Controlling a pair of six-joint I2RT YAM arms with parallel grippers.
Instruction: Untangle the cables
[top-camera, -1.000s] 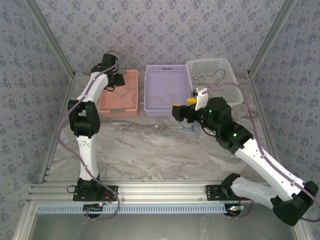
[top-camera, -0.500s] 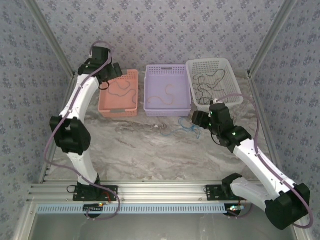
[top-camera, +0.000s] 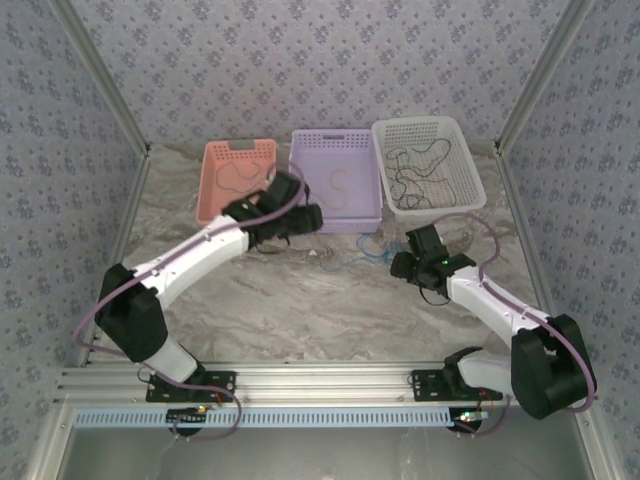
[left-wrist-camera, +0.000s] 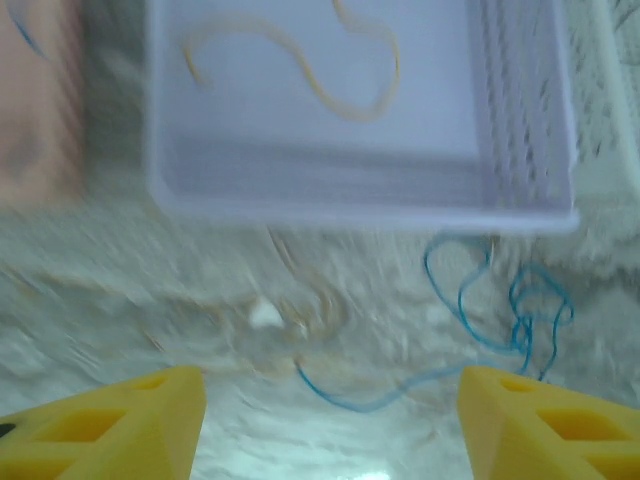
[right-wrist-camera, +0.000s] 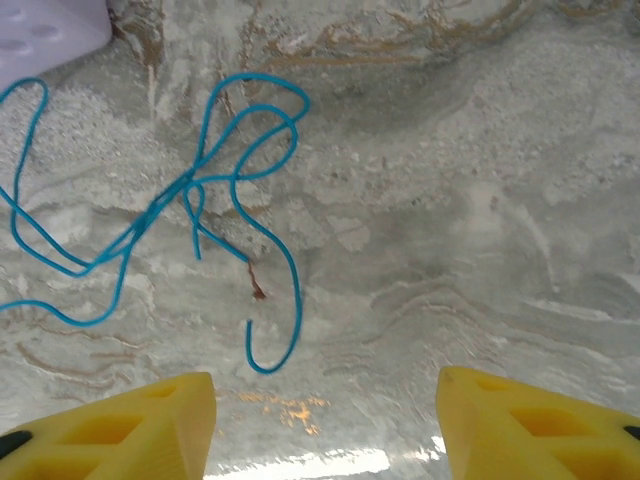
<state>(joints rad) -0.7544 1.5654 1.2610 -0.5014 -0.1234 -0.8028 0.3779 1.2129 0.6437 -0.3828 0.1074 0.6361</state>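
Lying loose on the desk just in front of the lavender basket, the blue cable is the one cord left outside a basket — a tan cable rests inside the lavender basket and a black cable inside the white basket. The blue cable looks thin, limp and very light; it would probably bend wherever it is lifted and drag its loops along, and its smooth sheath may slip out of a loose pinch. Several loops cross at one tight spot near its middle, so that crossing seems a poor place to grip. The free hooked end near the right gripper, or a single open loop, looks better. The left gripper hangs over the desk near the basket's front wall. Both pairs of yellow fingers stand spread apart with nothing between them — neither touches the cord.
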